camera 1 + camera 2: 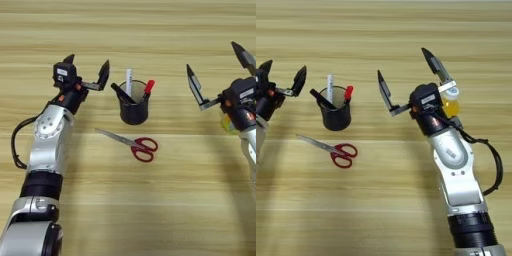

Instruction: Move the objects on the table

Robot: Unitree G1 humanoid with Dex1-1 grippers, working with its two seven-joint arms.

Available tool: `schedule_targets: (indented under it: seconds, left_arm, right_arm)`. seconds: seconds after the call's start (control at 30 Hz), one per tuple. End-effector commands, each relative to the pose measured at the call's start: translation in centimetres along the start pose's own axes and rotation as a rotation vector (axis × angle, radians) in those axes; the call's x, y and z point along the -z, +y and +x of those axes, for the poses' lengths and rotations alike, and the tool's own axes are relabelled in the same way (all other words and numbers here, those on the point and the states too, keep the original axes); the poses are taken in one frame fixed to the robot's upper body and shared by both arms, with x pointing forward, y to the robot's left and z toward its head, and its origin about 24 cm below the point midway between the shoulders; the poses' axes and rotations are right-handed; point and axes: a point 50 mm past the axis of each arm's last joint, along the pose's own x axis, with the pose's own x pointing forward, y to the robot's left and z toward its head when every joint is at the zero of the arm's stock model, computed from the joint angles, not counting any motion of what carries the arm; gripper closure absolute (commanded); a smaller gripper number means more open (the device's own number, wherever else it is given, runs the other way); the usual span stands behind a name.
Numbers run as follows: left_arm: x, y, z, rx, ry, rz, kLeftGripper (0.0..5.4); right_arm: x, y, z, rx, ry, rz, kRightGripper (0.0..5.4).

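Nearest the front edge of the table (150, 210) were the red-handled scissors (134, 144), lying flat a bit left of the middle, blades pointing back-left. Just behind them stood the black pen cup (133, 107) with a black marker (121, 93), a white pen and a red-capped one sticking out. The left gripper (86, 69) hung just left of the cup, fingers spread wide, nothing in them. Over toward the right edge, the right gripper (406, 70) was splayed wide open too, gripping nothing. The orange drink bottle (450, 102) stood right behind its wrist, near the far finger, mostly hidden by the arm.
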Motion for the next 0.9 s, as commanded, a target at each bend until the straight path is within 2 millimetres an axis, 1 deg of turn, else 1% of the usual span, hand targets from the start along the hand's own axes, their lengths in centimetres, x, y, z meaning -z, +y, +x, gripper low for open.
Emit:
schedule_targets:
  seconds: [0.03,0.3,0.63,0.67,0.73,0.77,0.87,0.9]
  left_arm:
    - [0.9,-0.8,-0.1,0.023,0.056,-0.093,0.0]
    - [2.7,-2.2,0.2,0.041,0.15,-0.179,0.0]
    - [3.8,-2.9,0.9,0.035,0.217,-0.287,0.0]
    - [4.0,-2.9,1.0,0.024,0.232,-0.305,0.22]
    - [4.1,-2.9,1.1,0.012,0.246,-0.323,0.25]
    - [4.2,-2.9,1.1,0.011,0.249,-0.331,0.43]
    - [4.3,-2.9,1.1,0.006,0.255,-0.351,0.61]
    - [4.3,-3.0,1.1,0.006,0.257,-0.355,0.74]
  right_arm:
    - [0.3,0.5,-0.2,-0.012,0.011,0.032,0.01]
    - [0.6,1.2,-0.2,-0.016,0.018,0.063,0.01]
    - [0.6,1.3,-0.2,-0.014,0.018,0.064,0.01]
    - [0.6,1.3,-0.2,-0.013,0.017,0.064,0.0]
    - [0.6,1.3,-0.2,-0.009,0.016,0.068,0.0]
    - [0.6,1.3,-0.2,-0.008,0.015,0.069,0.0]
    - [0.6,1.3,-0.2,-0.01,0.013,0.066,0.0]
    - [0.6,1.3,-0.2,-0.01,0.013,0.065,0.0]
